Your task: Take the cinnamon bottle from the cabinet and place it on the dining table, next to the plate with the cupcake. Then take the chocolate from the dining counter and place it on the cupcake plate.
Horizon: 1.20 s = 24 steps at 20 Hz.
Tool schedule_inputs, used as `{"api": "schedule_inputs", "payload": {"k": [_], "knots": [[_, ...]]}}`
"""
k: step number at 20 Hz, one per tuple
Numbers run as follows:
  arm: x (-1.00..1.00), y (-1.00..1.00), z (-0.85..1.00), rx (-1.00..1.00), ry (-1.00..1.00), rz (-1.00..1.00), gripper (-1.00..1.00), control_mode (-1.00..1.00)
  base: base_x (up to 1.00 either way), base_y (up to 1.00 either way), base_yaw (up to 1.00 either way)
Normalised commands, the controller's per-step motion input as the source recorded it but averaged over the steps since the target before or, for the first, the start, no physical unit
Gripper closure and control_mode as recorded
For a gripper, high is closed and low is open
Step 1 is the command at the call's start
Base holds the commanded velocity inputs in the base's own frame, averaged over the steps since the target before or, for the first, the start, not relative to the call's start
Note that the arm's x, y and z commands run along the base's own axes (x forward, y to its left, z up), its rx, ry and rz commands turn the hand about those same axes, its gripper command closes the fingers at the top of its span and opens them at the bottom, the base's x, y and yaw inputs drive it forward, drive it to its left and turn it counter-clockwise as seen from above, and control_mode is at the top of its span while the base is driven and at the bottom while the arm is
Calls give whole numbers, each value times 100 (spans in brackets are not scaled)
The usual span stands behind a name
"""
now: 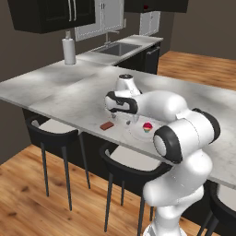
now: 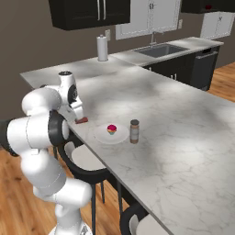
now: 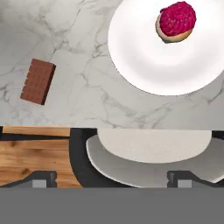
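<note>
A: Where does the chocolate [image 3: 38,81] lie?

B: Flat on the marbled surface [image 2: 183,133], near its front edge and a little apart from the plate [image 3: 144,70] — not touching it. In the left base view the bar [image 1: 107,125] sits just left of the plate [image 1: 138,133].

A: And what does the plate hold?

B: One thing — the cupcake [image 3: 176,21], pink-red on top, standing at about the middle. The rest of the plate is bare white.

A: The cinnamon bottle?

B: Upright on the surface just beside the plate, seen in the right base view [image 2: 134,131], on the side away from the chocolate [image 2: 81,120].

A: The hand?

B: The hand [image 3: 112,179] hangs above the edge of the surface, looking down; its two fingertips [image 3: 41,179] stand wide apart with nothing between them. Below it shows the pale round seat of a dark stool [image 3: 148,155] and wooden floor [image 3: 30,151].
</note>
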Motion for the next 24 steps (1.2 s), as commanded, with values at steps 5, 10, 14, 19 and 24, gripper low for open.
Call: {"api": "schedule_inputs", "payload": {"k": [5, 10, 14, 19, 24], "knots": [[54, 10, -11, 25, 0, 0, -100, -100, 0, 0, 0], [47, 16, -15, 2, 4, 0, -100, -100, 0, 0, 0], [34, 18, -18, 0, 20, -3, -100, -100, 0, 0, 0], [27, 11, -16, -1, 20, -1, -100, -100, 0, 0, 0], [22, 6, -28, -2, 12, 0, -100, -100, 0, 0, 0]]}}
